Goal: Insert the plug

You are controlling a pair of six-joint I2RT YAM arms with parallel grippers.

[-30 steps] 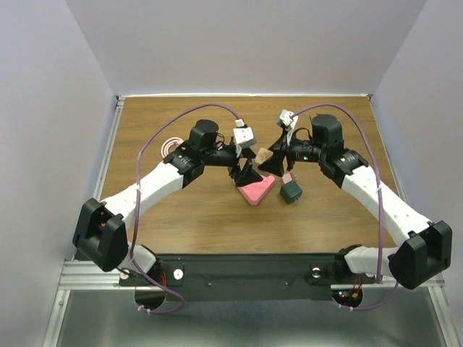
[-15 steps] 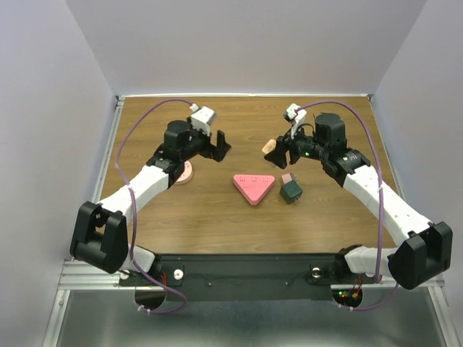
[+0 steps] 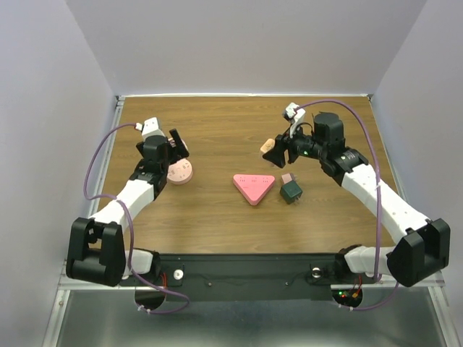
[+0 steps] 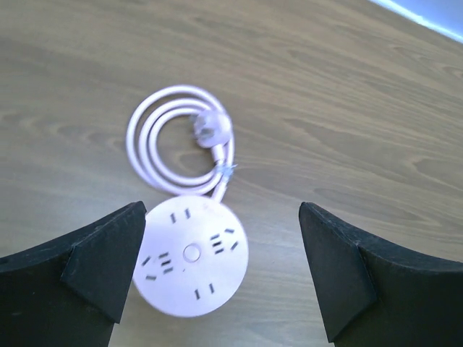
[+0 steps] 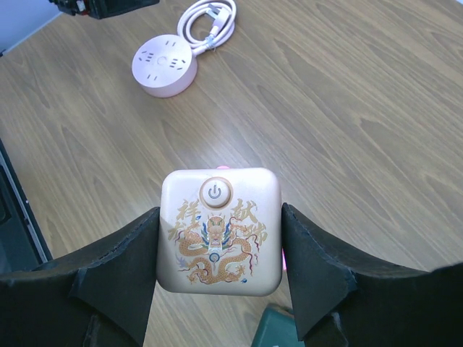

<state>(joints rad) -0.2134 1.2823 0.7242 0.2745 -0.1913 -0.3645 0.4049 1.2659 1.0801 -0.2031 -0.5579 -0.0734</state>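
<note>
Top external: swung from centre out over the round pink socket disc (image 3: pixel 179 173), left jaws wide and empty. Clamped aloft in half-spread right jaws, well apart: square peach dragon-print plug (image 5: pixel 219 230); socket-steadying probably next.

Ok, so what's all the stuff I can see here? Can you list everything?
round socket hub: one, pale pink, left side of the table
cord: one, pale pink, coiled just behind the hub
triangle block: one, pink, middle of the table
green block: one, dark green, right of the triangle
dragon plug: one, peach, square, held above the table
table: one, brown wood
arms: two, white and black, one each side
left gripper: one, black, open, over the hub
right gripper: one, black, closed on the dragon plug
</note>
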